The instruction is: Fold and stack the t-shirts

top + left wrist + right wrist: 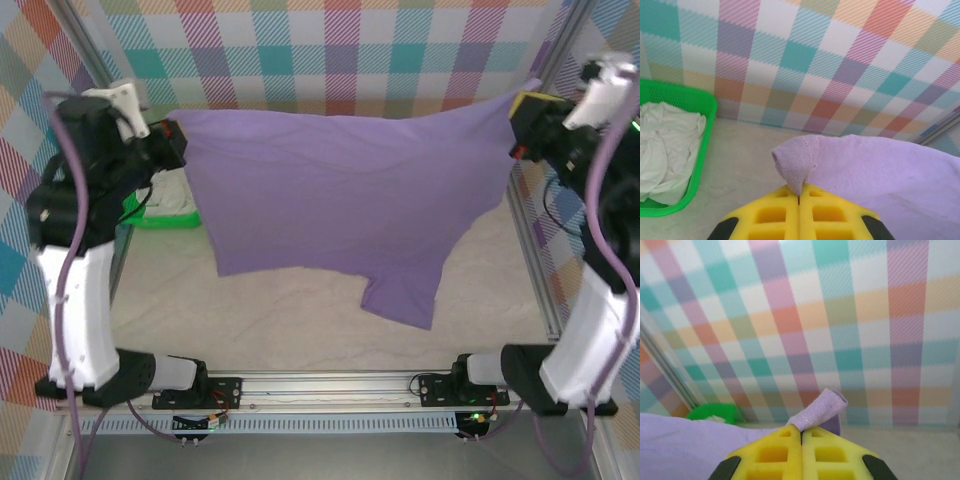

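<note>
Both arms have white and black links, lilac cables and yellow, grid-holed jaws.

purple t-shirt: lavender, stretched wide in air, top corners pinched by my left gripper and right gripper, sleeve dangling
off-white t-shirt: crumpled in green basket

**Lavender Shirt Before Pastel Checks**

The lavender t-shirt was a plain, even purple. The wall behind it bore a finely striped plaid of teal, orange, pink, violet and white. The basket was bright green mesh, the off-white t-shirt unpatterned. The left gripper and right gripper were yellow, and the table mottled beige.
</note>
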